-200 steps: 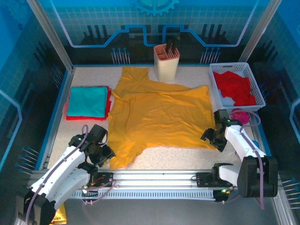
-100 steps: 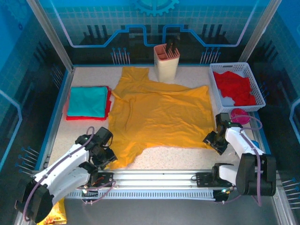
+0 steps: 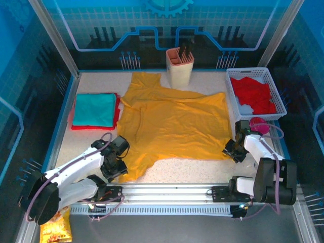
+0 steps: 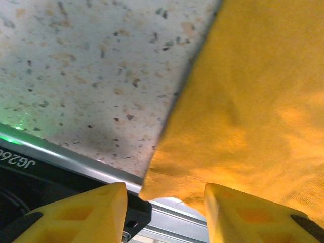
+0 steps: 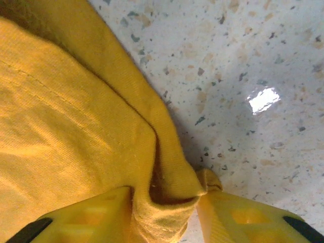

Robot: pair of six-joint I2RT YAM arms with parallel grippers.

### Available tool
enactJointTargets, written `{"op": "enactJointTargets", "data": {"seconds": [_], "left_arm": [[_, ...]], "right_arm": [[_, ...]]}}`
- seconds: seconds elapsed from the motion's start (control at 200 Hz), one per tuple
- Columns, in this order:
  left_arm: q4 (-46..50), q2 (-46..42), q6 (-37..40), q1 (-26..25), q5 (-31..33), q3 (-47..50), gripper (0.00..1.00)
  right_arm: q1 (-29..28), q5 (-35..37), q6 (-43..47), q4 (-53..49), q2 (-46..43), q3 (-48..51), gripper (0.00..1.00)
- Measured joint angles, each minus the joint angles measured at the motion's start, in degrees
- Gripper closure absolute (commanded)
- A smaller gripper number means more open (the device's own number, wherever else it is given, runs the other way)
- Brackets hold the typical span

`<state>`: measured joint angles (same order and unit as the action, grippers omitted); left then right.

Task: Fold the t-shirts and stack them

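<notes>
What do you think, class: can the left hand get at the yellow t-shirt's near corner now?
Likely yes: the left hand straddles a corner of the yellow t-shirt, nothing in between.

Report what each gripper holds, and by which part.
Right gripper holds nothing yet: it is closing around a bunched fold of the yellow shirt at its near right corner. Left gripper holds nothing: its jaws stand open astride the shirt's near left corner.

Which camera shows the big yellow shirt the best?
The top external view: almost the whole yellow t-shirt lies spread on the table there. The left wrist view shows a close-up of its edge, and the right wrist view a bunched corner.
</notes>
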<state>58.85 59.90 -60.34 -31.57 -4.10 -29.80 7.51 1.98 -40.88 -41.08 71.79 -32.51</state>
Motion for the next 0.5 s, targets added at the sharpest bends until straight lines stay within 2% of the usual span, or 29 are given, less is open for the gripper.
{"op": "enactJointTargets", "data": {"seconds": [0.14, 0.185, 0.5], "left_arm": [[-0.79, 1.2, -0.26, -0.7, 0.28, 0.07, 0.56], [-1.18, 2.03, -0.33, -1.03, 0.44, 0.33, 0.56], [-4.74, 6.6, -1.46, -3.61, 0.5, 1.64, 0.59]], "right_arm": [[1.25, -1.25, 0.5, 0.79, 0.04, 0.0, 0.69], [1.53, -1.62, 0.61, 1.31, 0.22, 0.0, 0.75], [2.08, -3.74, 1.62, 3.63, 0.33, 0.31, 0.89]]}}
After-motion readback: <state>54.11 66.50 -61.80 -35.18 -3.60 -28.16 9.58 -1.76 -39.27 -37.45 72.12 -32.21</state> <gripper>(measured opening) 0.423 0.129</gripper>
